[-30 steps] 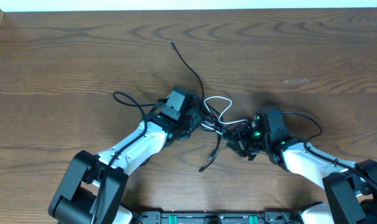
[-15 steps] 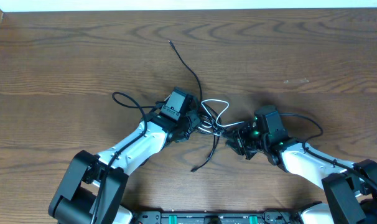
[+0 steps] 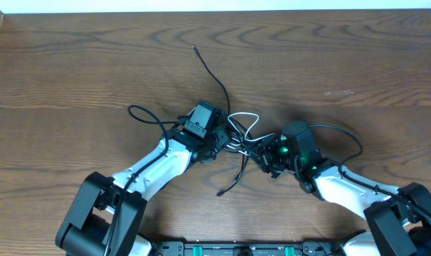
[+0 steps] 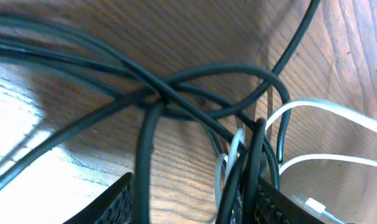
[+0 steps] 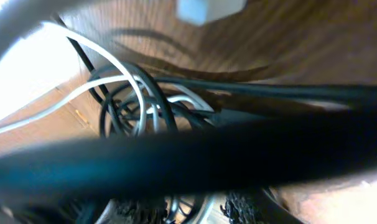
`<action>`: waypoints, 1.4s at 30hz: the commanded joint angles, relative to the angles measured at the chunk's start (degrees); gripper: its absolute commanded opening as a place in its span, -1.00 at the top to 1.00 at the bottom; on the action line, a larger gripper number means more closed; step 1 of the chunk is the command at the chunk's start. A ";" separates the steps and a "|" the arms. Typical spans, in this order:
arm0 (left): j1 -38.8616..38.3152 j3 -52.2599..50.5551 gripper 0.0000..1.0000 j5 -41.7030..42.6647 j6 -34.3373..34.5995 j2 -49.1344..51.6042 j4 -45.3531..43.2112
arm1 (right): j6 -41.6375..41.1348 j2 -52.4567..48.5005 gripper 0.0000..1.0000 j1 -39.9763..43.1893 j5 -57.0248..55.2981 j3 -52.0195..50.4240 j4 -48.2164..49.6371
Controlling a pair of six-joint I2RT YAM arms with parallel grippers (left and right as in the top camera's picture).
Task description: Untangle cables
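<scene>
The cables (image 3: 238,128) are lying knotted just 6 o'clock of the tabletop (image 3: 343,57) centre, the left tool (image 4: 191,202) straddling strands, fingers spread, at their 9 o'clock, and the right tool (image 3: 264,153), spread or pinching I cannot tell, at 4 o'clock; each should be pinching one strand and pulling apart slowly.

Black cables (image 4: 176,93) knot together and pass through the parted claw (image 4: 191,199), a white cable (image 4: 338,111) beside them.

cables (image 3: 237,136) on table (image 3: 358,57) — between left gripper (image 3: 222,139) and right gripper (image 3: 262,151)
</scene>
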State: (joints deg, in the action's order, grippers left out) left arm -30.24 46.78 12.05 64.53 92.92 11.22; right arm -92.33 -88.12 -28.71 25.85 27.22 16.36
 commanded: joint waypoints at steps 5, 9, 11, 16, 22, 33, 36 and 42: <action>-0.92 -0.07 -0.04 -0.79 0.44 0.63 0.07 | -0.44 -0.17 0.52 -2.08 -1.18 -0.07 -3.04; -0.92 -0.07 -0.04 -0.79 0.44 0.63 0.09 | -0.17 -0.17 0.74 -2.08 -2.23 -0.07 -3.56; -0.92 -0.07 -0.04 -0.81 0.37 0.63 0.13 | 2.43 -0.17 0.94 -2.03 -4.98 -0.07 -3.56; -0.92 -0.07 -0.04 -7.21 -6.40 0.63 1.14 | 15.23 -0.17 0.97 -1.03 -12.70 -0.07 -3.56; -0.48 -0.07 -0.02 -18.69 -7.74 0.63 6.86 | 26.64 2.34 0.97 5.31 -10.60 -0.07 -6.54; 2.56 -0.07 0.84 -19.21 -1.97 0.63 7.56 | 44.41 22.49 0.97 22.32 -8.90 -0.07 -19.76; 2.51 -0.07 0.84 -15.13 -0.57 0.63 5.75 | 45.99 27.96 0.97 24.30 -5.92 -0.07 -21.92; 2.51 -0.07 0.84 -0.55 -0.59 0.63 -4.22 | 45.42 30.99 0.48 22.25 3.78 -0.07 -25.75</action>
State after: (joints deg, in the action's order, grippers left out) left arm -27.83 46.72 3.20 63.16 92.92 8.73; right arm -48.34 -57.21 -5.30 23.22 27.16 -8.27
